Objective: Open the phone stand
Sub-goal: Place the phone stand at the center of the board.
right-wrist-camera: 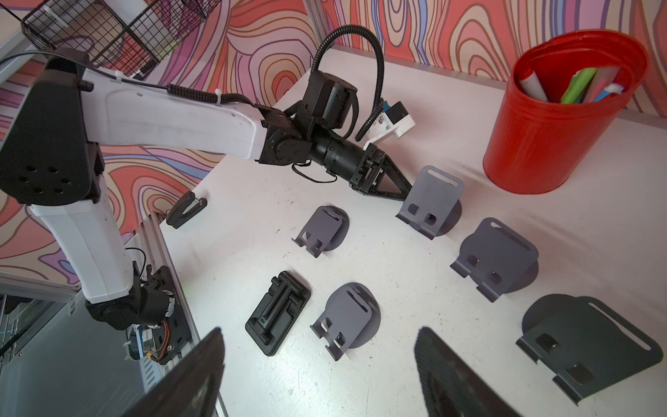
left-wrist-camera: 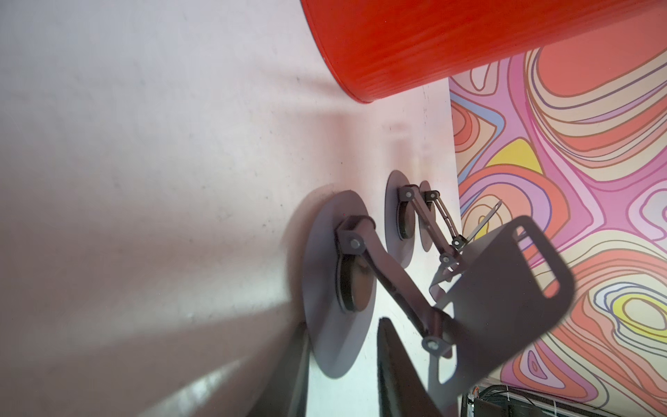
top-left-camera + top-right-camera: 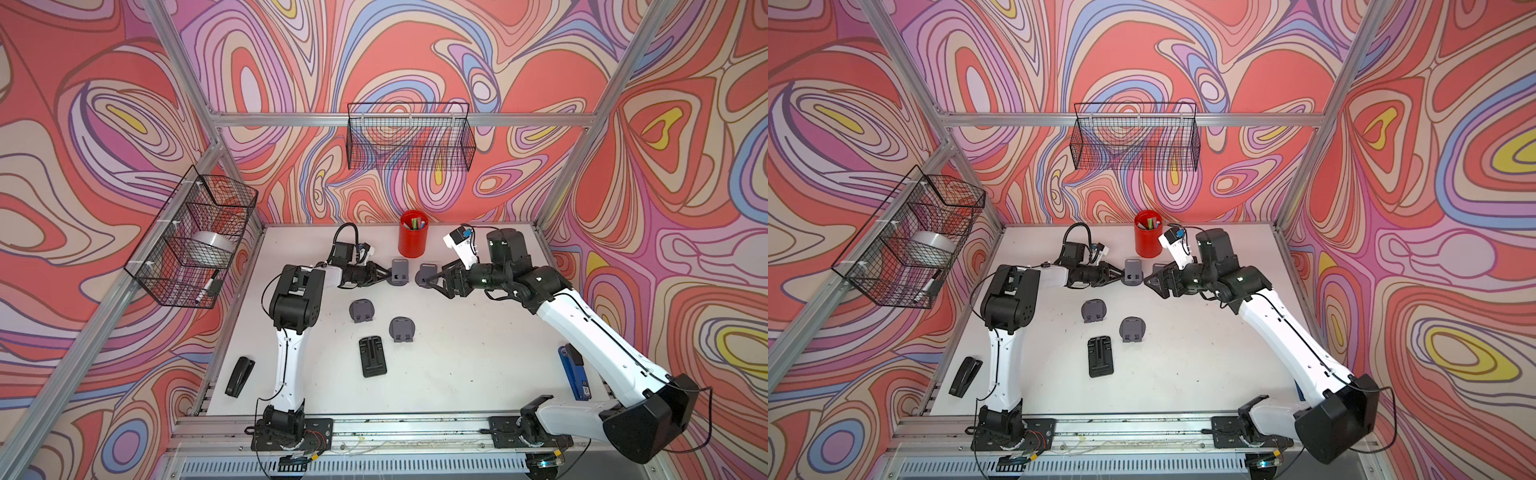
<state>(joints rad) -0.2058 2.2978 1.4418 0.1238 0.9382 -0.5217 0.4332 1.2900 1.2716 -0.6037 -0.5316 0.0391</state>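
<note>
My left tool point(image 2: 343, 325) lies low over the white bench point(image 3: 478, 353), at the middle of a top view, just below the red cup point(image 3: 413, 239) of markers point(image 1: 577, 86). Its jaws stand a little apart, astride the rim of the round base of a grey phone stand point(image 3: 400, 272). One finger touches the disc and a strip of bench shows beside the other, so I am clamping nothing. That stand's back plate is tilted up off the base on its hinged arm.

My right tool point(image 1: 317, 330) is spread wide with nothing between its fingers. It sits just right of a second grey stand point(image 3: 426, 272), whose plate is also raised.

Lower in the frame sit a third grey stand point(image 3: 362, 310) and a fourth grey stand point(image 3: 402, 329). Below them a black folded stand point(image 3: 372, 356) lies flat.

A black stapler point(image 3: 240, 376) lies at lower left. A blue stapler point(image 3: 573, 374) lies at lower right, partly under my right arm, and its small label is too small to read.
</note>
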